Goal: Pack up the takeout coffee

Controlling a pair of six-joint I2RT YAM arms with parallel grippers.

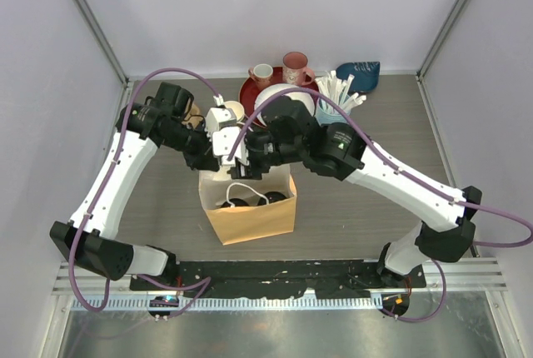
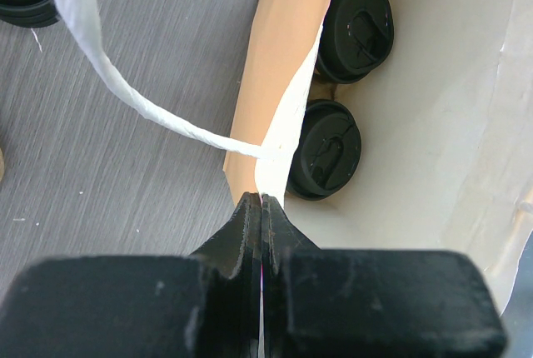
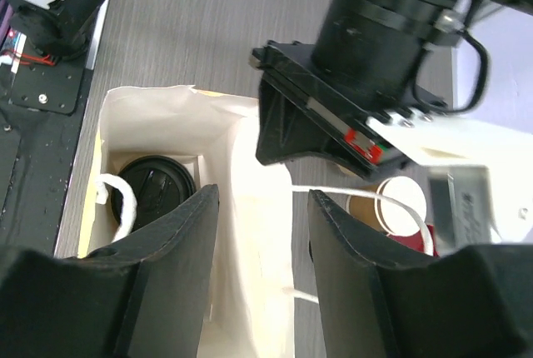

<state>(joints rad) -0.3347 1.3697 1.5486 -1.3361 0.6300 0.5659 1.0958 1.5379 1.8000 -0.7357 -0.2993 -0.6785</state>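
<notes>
Where the grey, streaky table (image 1: 375, 200) is closed in by plain white walls (image 1: 250, 8), the thin edge of the brown paper bag (image 1: 254, 218) is pinched by the left gripper (image 2: 261, 204). Two takeout coffee cups (image 2: 325, 150) with round black lids (image 2: 354, 25) are seen inside the bag. The right gripper (image 3: 262, 208) is half open above it.

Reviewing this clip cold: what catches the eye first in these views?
The tan paper bag with a white lining stands open mid-table, two black-lidded takeout cups already inside. The left gripper is pinched shut on the bag's rim, while the right gripper hangs open above its mouth. Behind, pink ceramic mugs and a light-blue cup of white straws crowd the far edge.
</notes>
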